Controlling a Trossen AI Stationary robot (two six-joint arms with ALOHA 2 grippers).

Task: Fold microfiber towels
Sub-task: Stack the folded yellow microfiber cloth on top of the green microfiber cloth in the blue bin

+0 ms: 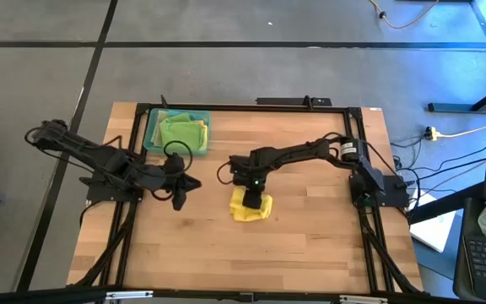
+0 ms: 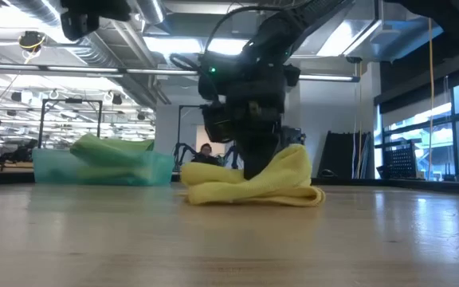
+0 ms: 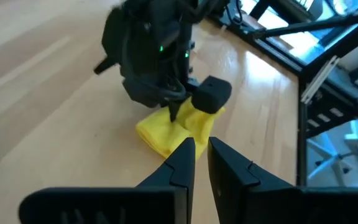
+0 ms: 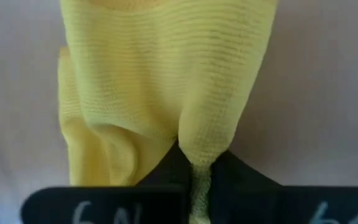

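**Yellow towel pinched mid-table by right gripper**

Yellow towel [image 1: 251, 208] lies bunched near the middle of the wooden table [image 1: 310, 245]. Right gripper [image 1: 252, 197] is down on it, fingers clamped on a fold of the cloth, which stands up as a ridge between them. Left gripper [image 1: 178, 193] hangs off to the left, well apart from the towel, fingers nearly together, holding nothing. Teal tray [image 1: 152, 135] at the back edge holds green towels [image 1: 182, 133].
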